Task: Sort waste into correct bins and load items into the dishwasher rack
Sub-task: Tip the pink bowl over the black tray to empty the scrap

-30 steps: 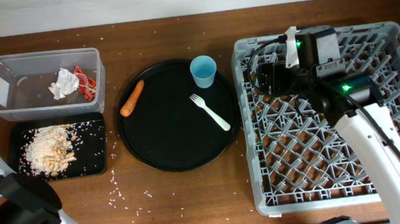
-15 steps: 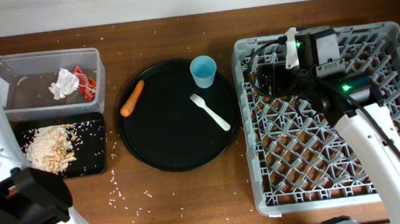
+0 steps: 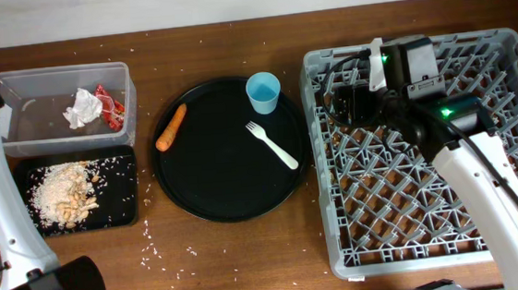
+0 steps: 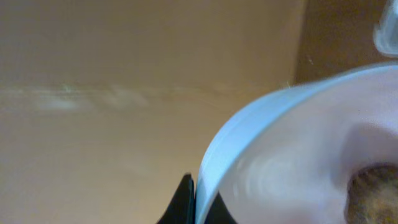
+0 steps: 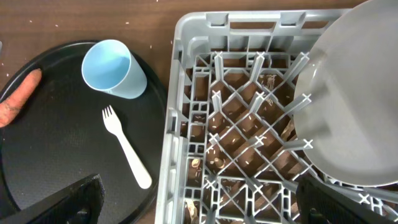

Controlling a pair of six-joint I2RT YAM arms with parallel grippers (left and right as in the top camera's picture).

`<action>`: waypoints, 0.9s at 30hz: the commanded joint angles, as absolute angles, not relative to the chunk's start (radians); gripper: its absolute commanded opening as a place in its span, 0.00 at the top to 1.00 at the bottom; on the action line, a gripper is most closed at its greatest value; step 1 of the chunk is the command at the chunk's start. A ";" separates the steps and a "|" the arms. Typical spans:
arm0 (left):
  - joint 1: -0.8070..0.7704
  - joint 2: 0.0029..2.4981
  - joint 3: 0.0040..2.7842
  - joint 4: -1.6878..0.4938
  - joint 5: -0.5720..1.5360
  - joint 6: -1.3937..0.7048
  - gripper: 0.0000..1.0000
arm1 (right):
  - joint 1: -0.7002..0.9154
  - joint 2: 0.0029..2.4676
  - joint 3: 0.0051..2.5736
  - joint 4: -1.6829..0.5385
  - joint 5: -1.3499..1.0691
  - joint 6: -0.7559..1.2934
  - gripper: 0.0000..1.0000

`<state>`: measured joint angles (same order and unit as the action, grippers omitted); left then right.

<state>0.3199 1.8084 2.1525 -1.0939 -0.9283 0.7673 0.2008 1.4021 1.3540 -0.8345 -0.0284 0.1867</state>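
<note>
Nearest the robot, loose rice (image 3: 171, 263) lies scattered on the brown surface (image 3: 251, 275). Beyond it, at 9 o'clock of the surface, the shallow black tray (image 3: 127, 209) holds a heap of pale rice and brownish scraps (image 3: 64, 193). The round black tray (image 3: 216, 190) sits mid-surface. On it the white plastic fork (image 3: 273, 146) lies at 3 o'clock, the orange carrot (image 3: 171, 127) rests across the rim at 10 o'clock, and the light blue cup (image 3: 263, 92) stands upright at 1 o'clock.

The grey dishwasher rack (image 3: 513, 190) fills the 3 o'clock side. The right tool (image 5: 199, 183) hovers over its 11 o'clock corner with the jaws spread wide and nothing between them. The pale grey-green bowl (image 5: 354, 106) stands on edge among the pegs just beside the right finger.

Farthest, at 10 o'clock, the clear tub (image 3: 17, 136) contains the crumpled white napkin (image 3: 82, 108) and the red snack wrapper (image 3: 109, 103), touching each other. The left tool (image 4: 194, 202) is clenched on the rim of the small white bowl (image 4: 298, 149), which takes up the lower right of its blurred wrist view, something brownish inside.
</note>
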 commanded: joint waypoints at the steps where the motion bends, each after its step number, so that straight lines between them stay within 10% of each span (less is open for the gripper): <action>1: 0.317 1.804 2.134 -1.243 -0.958 0.391 1.00 | 0.205 1.411 1.360 -0.833 -0.034 0.192 0.03; 15: 0.448 1.804 1.369 -0.543 -1.105 0.261 1.00 | 0.205 1.415 1.360 -0.835 -0.034 0.192 0.03; 22: 0.398 1.804 1.369 -0.064 -1.059 1.095 1.00 | 0.205 1.415 1.360 -0.834 -0.034 0.192 0.03; 27: 0.345 1.804 1.369 -0.038 -1.072 1.233 1.00 | 0.204 1.415 1.360 -0.834 -0.034 0.192 0.03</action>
